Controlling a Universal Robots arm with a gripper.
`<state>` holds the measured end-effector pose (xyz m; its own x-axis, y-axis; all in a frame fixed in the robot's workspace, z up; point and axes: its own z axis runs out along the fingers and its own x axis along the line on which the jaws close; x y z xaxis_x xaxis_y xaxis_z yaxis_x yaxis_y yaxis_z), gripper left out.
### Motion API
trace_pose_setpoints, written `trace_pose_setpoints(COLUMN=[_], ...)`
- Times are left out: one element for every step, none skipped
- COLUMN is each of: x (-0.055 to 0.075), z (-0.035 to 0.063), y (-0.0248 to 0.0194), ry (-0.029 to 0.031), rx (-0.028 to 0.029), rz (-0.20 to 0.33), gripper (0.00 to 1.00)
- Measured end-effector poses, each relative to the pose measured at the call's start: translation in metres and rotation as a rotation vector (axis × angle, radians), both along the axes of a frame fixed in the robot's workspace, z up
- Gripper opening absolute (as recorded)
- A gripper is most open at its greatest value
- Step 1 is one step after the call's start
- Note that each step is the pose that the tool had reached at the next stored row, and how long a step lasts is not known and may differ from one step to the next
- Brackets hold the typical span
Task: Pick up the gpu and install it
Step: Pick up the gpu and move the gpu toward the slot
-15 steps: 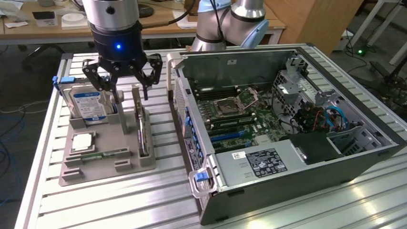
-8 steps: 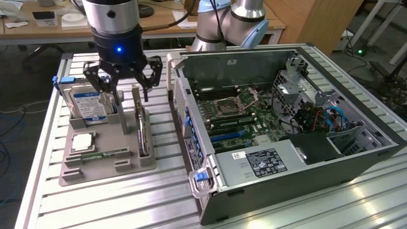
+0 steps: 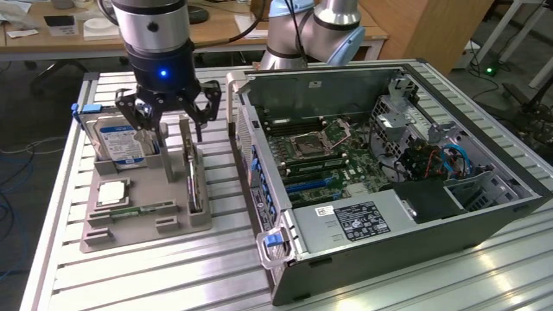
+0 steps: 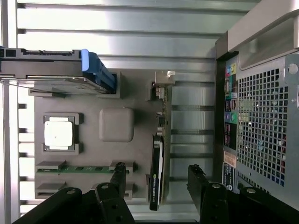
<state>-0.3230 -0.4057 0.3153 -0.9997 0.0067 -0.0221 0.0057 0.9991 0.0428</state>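
As arm [image 3: 154,32] points down — pincer [image 3: 170,131] spread above upright gpu [image 3: 191,178].

A ribbed, silvery metal table [image 3: 129,278] catches pale glare toward the exterior view's right. Behind it stands a wooden desk [image 3: 220,29] strewn with papers [image 3: 17,23], with a wooden cabinet [image 3: 428,32] beside it. The floor [image 3: 39,103] is dark grey. A blue cable [image 3: 9,201] trails over it, and 1 green light [image 3: 490,70] glows near white frame legs [image 3: 527,26].

Ribbed metal table [image 3: 155,278], matt tray [image 4: 93,100], perhaps plastic
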Motion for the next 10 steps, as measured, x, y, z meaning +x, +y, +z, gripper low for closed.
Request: trace_pose_setpoints(x=[0.0002, 0.0004, 0.0006, 0.0007, 0.0008, 0.0008, 0.0008, 0.0009, 0.0009, 0.0009], z=[-0.0009, -0.0018, -0.0028, -0.0038, -0.0047, -0.0055, -0.0062, -0.0069, -0.0076, -0.0084], y=[0.0000, 0.0000, 0.0000, 0.0000, 0.0000, 0.0000, 0.0000, 0.0000, 0.0000, 0.0000], ry=[-0.0013, -0.0029, -0.0049, -0.0061, -0.0066, -0.0069, -0.0070, -0.0070, -0.0071, -0.0070], rx=[0.0000, 0.0000, 0.0000, 0.0000, 0.0000, 0.0000, 0.0000, 0.0000, 0.0000, 0.0000], rz=[0.000, 0.000, 0.000, 0.000, 0.000, 0.000, 0.000, 0.000, 0.000, 0.000], gripper=[0.65, 0.65, 0.65, 0.65, 0.65, 0.65, 0.65, 0.65, 0.65, 0.65])
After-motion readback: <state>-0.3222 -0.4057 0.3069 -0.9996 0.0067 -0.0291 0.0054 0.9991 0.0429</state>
